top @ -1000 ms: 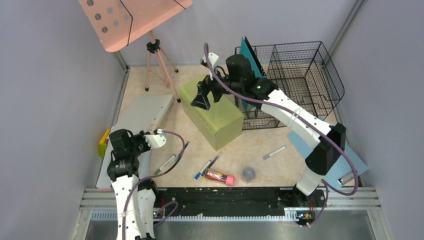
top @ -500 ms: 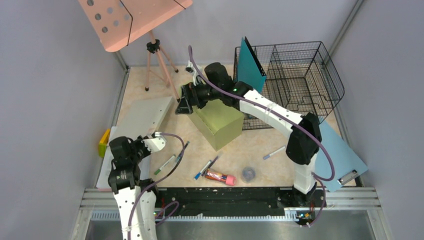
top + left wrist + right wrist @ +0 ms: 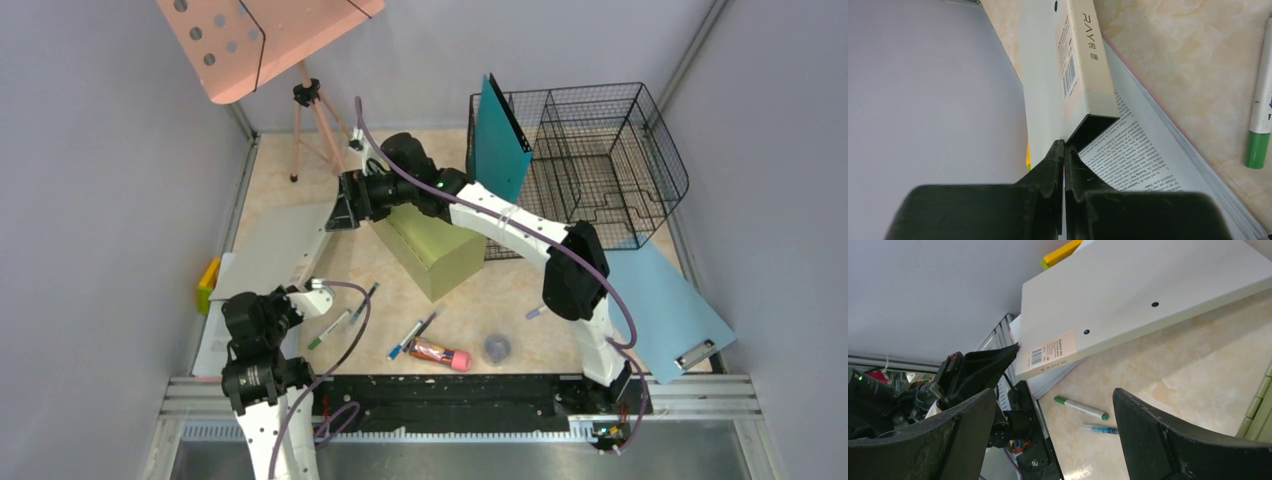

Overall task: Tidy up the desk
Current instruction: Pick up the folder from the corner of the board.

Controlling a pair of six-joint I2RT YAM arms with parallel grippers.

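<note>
The desk (image 3: 520,290) is a beige marbled top. A white file box (image 3: 285,235) is at its left, its near end held up over a stack of printed pages (image 3: 1133,155). My left gripper (image 3: 288,295) is shut, its tips (image 3: 1064,145) at the near corner of the file box (image 3: 1083,55). My right gripper (image 3: 345,205) is open and empty, held above the desk off the far-left end of the olive-green box (image 3: 435,240). The right wrist view, past that gripper (image 3: 1054,392), shows the file box (image 3: 1148,295) and the left gripper (image 3: 1015,346) at its corner.
A green marker (image 3: 330,328), a dark pen (image 3: 362,300), a blue pen (image 3: 405,340), a red tube (image 3: 440,352), a round dark lid (image 3: 497,347) and another pen (image 3: 535,312) lie near the front. A wire basket (image 3: 600,150), teal folder (image 3: 497,125), blue clipboard (image 3: 665,310), pink stand (image 3: 260,35).
My right arm has swung left from above the green box to past its far-left end, jaws still open. My left arm has drawn back toward the near edge.
</note>
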